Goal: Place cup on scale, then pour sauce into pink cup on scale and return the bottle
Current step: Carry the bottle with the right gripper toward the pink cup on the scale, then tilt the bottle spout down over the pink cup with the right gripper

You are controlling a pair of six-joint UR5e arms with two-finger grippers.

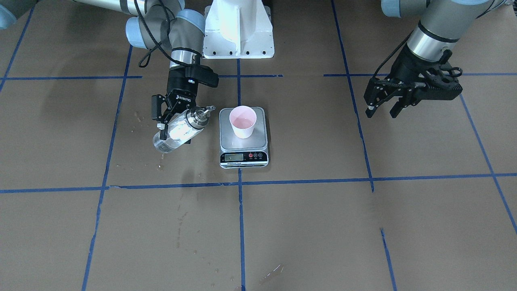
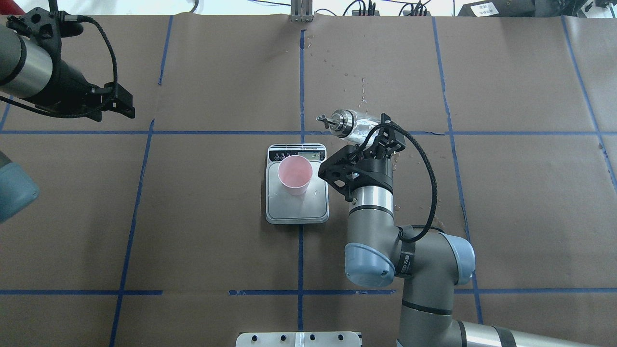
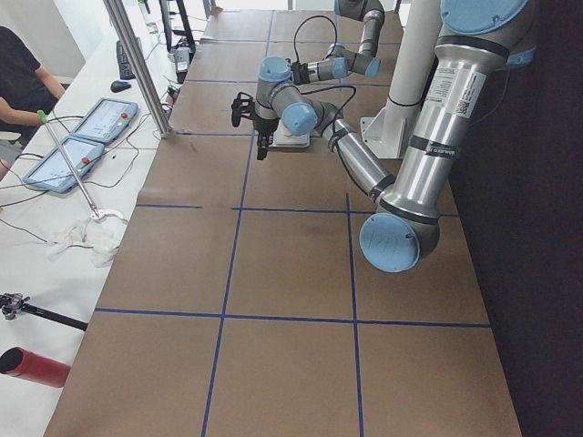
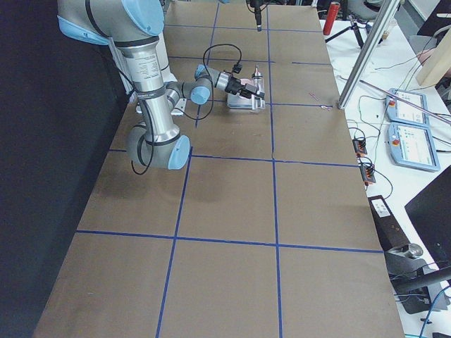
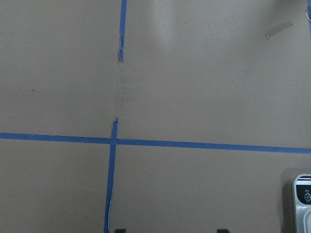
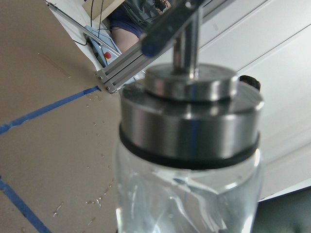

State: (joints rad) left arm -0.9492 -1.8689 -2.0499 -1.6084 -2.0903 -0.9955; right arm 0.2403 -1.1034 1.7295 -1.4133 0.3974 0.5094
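The pink cup stands upright on the scale's steel plate; it also shows in the overhead view on the scale. My right gripper is shut on the clear glass bottle. It holds the bottle tilted, above the table beside the scale, with the silver spout pointing toward the cup but not over it. The overhead view shows the bottle past the scale's display end. Clear liquid shows inside it. My left gripper is open and empty, far from the scale.
Water drops lie on the brown paper near the bottle and at the table's far side. Blue tape lines divide the table. The robot's white base stands behind the scale. The scale's corner shows in the left wrist view.
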